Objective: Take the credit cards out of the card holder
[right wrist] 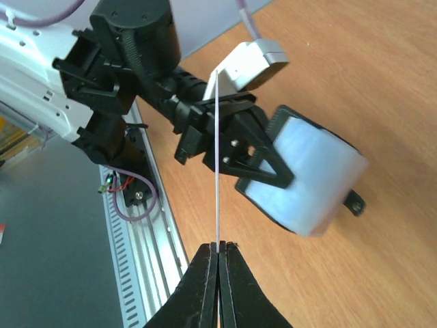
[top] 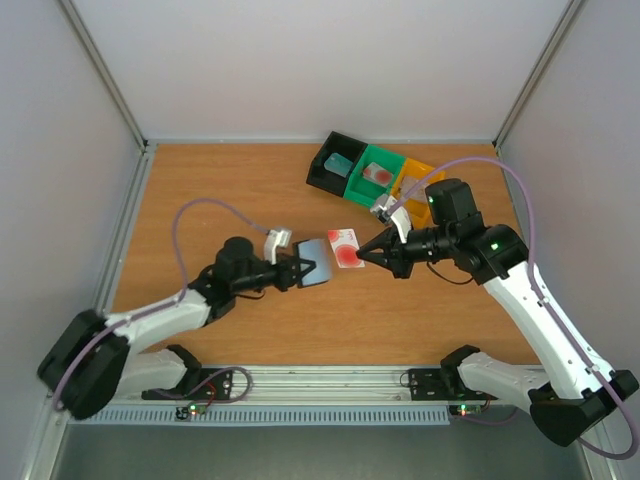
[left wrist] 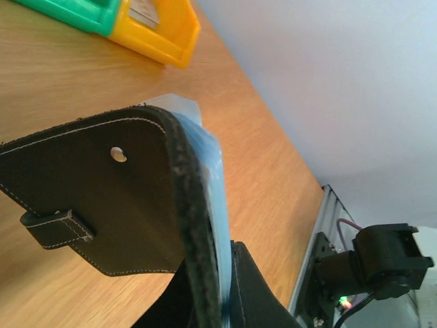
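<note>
While left tool [top: 304, 268] grips card holder [top: 317, 248], facing right tool [top: 366, 255] pinches card [top: 341, 241].

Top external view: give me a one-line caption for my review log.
The left gripper holds the card holder while the right gripper pinches a red-and-white credit card beside it.

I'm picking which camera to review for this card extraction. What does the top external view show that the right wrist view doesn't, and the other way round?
Only top external: the black tray, green tray and orange tray at the back of the table, and the printed face of the red-and-white card. Only right wrist: that card edge-on, a thin line pinched in the shut right gripper, plus the holder's small tab. Both: the left gripper clamping the card holder, its pale inner side showing.
</note>
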